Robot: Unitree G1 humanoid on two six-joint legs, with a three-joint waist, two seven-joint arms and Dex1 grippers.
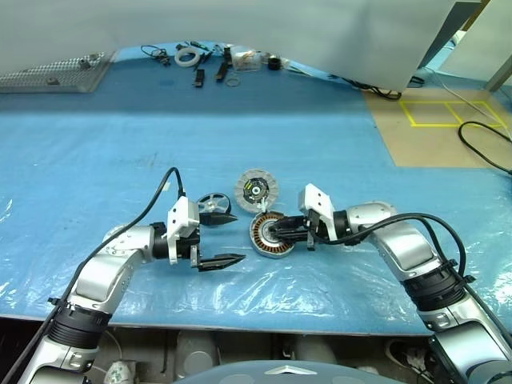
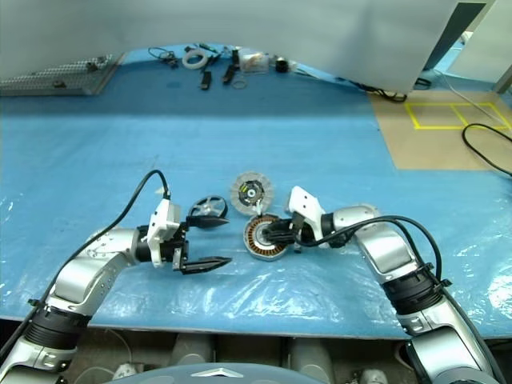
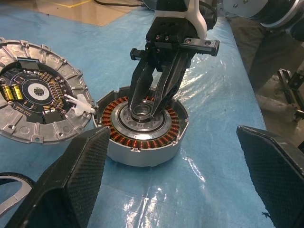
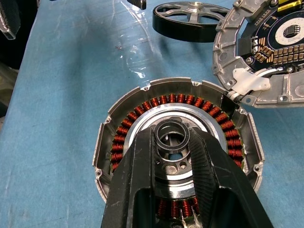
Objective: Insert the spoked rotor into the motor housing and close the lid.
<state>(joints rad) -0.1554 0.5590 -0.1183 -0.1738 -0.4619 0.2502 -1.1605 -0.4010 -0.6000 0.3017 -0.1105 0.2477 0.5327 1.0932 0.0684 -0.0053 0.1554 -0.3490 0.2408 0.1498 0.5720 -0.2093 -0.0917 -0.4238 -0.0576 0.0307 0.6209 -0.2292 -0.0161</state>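
Copper-wound motor housing (image 4: 175, 156): right claw (image 4: 173, 142) pinching hub, rotorless.

1. The place looked like a robotics lab or workshop.
2. A wide bench (image 1: 96, 160) was covered in blue plastic sheeting.
3. Loose small parts and a tape roll (image 1: 188, 56) lay at its far edge, beside a perforated metal plate (image 1: 56, 72).
4. Yellow tape markings (image 1: 448, 112) and a black cable (image 1: 484, 144) crossed the brown board on the bench.

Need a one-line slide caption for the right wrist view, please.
Right gripper jaws pinch the hub of the motor housing; lid and spoked rotor lie beyond.
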